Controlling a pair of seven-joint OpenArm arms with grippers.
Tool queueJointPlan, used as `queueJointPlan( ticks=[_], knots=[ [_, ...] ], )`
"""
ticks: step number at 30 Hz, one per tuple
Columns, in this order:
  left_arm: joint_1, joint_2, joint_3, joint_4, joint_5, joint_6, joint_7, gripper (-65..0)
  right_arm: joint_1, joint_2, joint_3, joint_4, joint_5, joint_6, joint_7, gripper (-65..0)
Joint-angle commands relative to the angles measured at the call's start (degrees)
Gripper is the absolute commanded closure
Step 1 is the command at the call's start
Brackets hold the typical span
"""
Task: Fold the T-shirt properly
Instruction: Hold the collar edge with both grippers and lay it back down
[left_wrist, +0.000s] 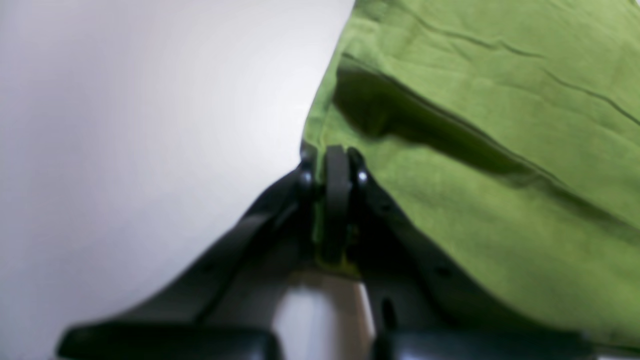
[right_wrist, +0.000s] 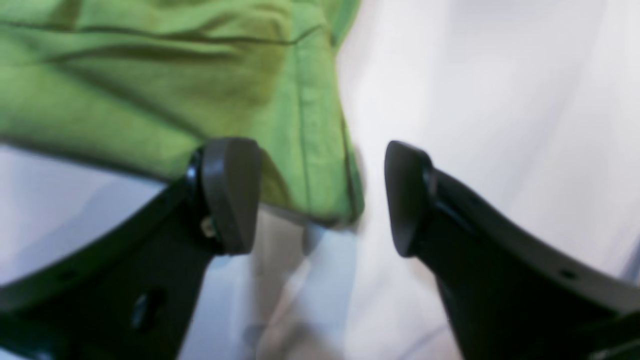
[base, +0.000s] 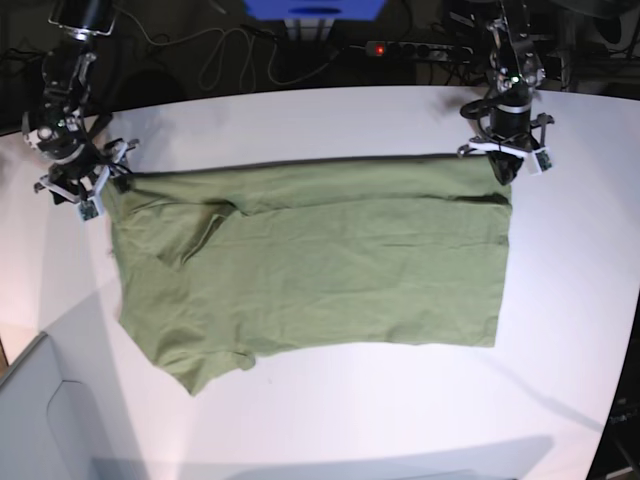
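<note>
The olive-green T-shirt lies spread across the middle of the white table. At its upper right corner in the base view, the left gripper has its fingers pinched together on the cloth's edge. At the upper left corner, the right gripper has its fingers apart, straddling the hem corner.

both wrist views are soft and blurred, fingers most. base view is sharper; table glares white, dim far edge, shadows near.
</note>
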Motion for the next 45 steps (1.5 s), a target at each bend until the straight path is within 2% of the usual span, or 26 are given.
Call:
queueJointPlan(
  ticks=[1, 4, 7, 8, 18, 25, 30, 36, 45],
  knots=[
    [0.8, -0.2, 0.0, -0.2, 0.4, 0.4, 3.1, 0.0, 0.0, 0.6, 0.6, -0.3, -0.6, 3.3, -1.2, -31.0],
    [0.8, -0.2, 0.0, -0.2, 0.4, 0.4, 3.1, 0.0, 0.0, 0.5, 1.5, -2.2, -0.6, 4.7, -1.2, -18.5],
    [1.4, -0.2, 0.0, -0.2, 0.5, 0.4, 3.1, 0.0, 0.0, 0.6, 1.4, -2.8, -0.9, 4.7, -1.2, -1.5],
    [1.9, -0.2, 0.0, 0.3, 0.5, 0.4, 3.1, 0.0, -0.1, 0.6, 1.4, -2.6, -0.9, 4.7, -1.2, 0.0],
    [8.3, -0.4, -0.1, 10.1, 0.5, 0.5, 3.1, 0.0, -4.1, 1.8, 3.0, 8.9, -0.9, 4.9, -1.7, -0.1],
    [9.3, 1.0, -3.3, 16.5, 0.6, 0.5, 3.4, 0.0, -4.8, 0.2, 5.3, 18.7, -0.7, 5.0, -2.0, -0.1],
    [12.8, 1.2, -3.3, 18.9, 0.5, 0.5, 3.5, 0.0, -8.5, 0.1, 5.2, 20.5, -0.7, 5.0, -4.5, -0.1],
    [17.2, 1.3, -2.8, 17.2, 0.4, 0.5, 3.4, 0.0, -13.5, -0.6, 5.3, 20.1, -0.6, 5.0, -4.2, -0.1],
    [18.2, 2.0, -3.3, 11.4, 0.4, 0.4, 3.4, 0.0, -16.2, -0.7, 5.0, 20.1, -0.6, 5.0, -4.7, -0.1]
  ],
)
